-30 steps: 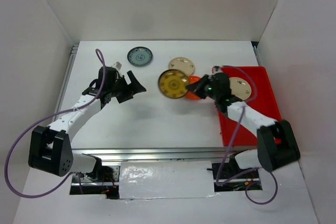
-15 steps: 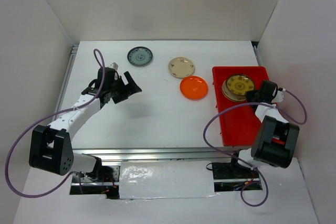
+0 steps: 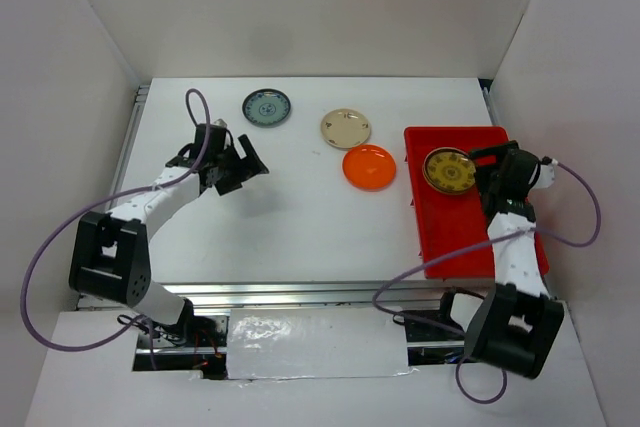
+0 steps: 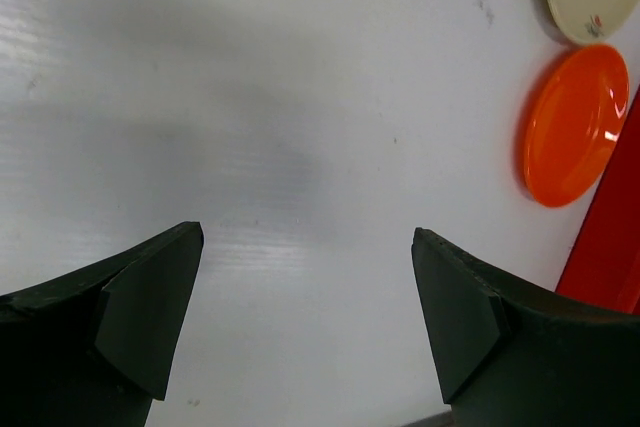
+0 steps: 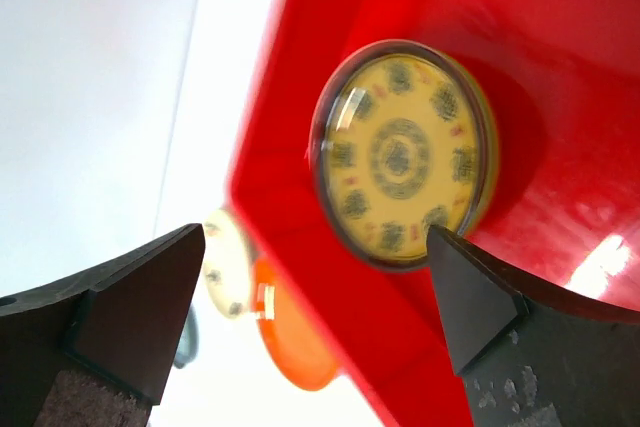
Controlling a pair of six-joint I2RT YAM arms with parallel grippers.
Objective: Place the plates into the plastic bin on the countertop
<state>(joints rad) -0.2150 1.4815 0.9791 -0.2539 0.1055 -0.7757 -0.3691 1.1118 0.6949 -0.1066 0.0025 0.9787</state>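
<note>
One round brown-and-gold plate (image 3: 449, 170), inside red bin (image 3: 460, 225)

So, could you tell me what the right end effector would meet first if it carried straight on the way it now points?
Most likely the brown-and-gold plate in the red bin: the wrist view frames it between the fingers of the open right end effector, though depth is unclear.

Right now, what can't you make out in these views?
- Under the brown-and-gold plate: top view, the plate itself covers whatever it rests on.
- Plastic bin right side: top view, the right arm partly hides it.
- Cream plate motifs: too small from above, cut by the left wrist frame edge, blurred in the right wrist view.
</note>
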